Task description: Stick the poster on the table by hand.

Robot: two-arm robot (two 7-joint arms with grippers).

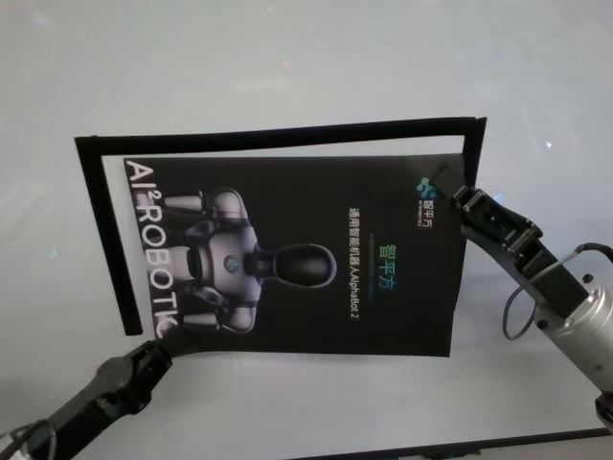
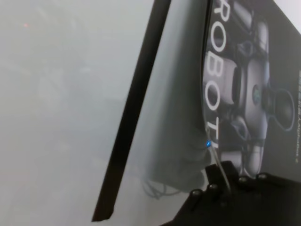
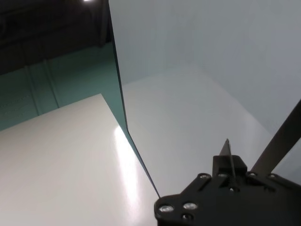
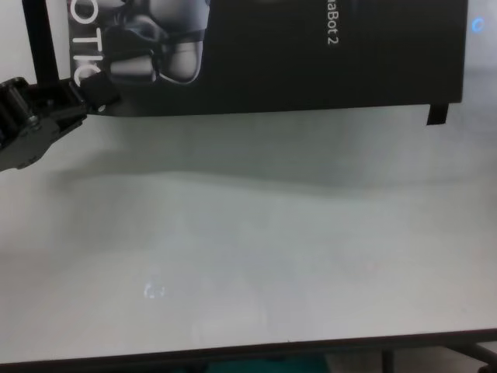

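- On the bench (image 1: 287, 77), the poster (image 1: 297, 259) is held by two grippers, its printed face up. It sits inside a black tape outline (image 1: 278, 137) that marks a far edge and two side edges — apparently the target frame for alignment.
- The left gripper (image 1: 153, 350) holds the near-left corner, jaws closed on the sheet edge beside the white lettering. The left wrist view shows the edge raised clear of the surface, casting a shadow.
- The right gripper (image 1: 466, 203) is closed on the far-right edge, near the logo. Opposite corners are held, probably to keep the sheet taut and steerable.
- In the chest view, the end of the outline's right side shows past the sheet at the near-right corner.
- Judgement: positioning is in progress — sticking has not begun. Risk: skew against the outline.
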